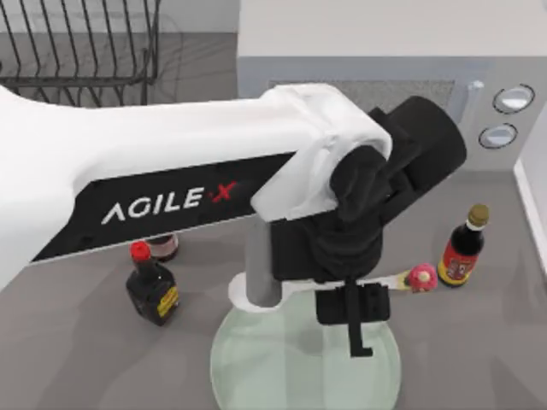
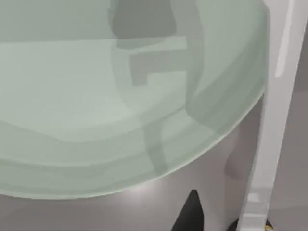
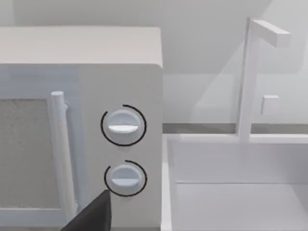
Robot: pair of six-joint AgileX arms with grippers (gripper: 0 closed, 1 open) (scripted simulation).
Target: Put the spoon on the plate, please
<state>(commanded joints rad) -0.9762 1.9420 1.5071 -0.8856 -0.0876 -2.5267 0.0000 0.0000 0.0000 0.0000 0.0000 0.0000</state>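
- The left arm reaches from the top view's left across the worktop (image 1: 68,359), and its left claw (image 1: 355,329) hangs over the far part of the plate (image 1: 282,376).
- The left claw is clamped on the spoon (image 1: 402,279), holding it by the handle.
- The spoon lies almost level above the plate's far rim. Its pink-red knob points to the right, just beside the soy sauce bottle (image 1: 462,248), and its white bowl end shows at the left of the claw, partly behind the arm.
- In the left wrist view the spoon handle (image 2: 274,120) runs as a white bar beside the plate (image 2: 96,96), and the shadow of the claw falls on the pale-green glass.
- I cannot tell if the spoon touches the plate.
- A dark sauce bottle with a red cap (image 1: 151,288) stands on the worktop left of the plate.
- A microwave (image 1: 479,94) stands at the back, and a wire dish rack (image 1: 81,43) at the back left.
- The right wrist view looks at the microwave knobs (image 3: 123,126) and a white sink (image 3: 231,192); if the right claw is apart or together, I cannot tell.
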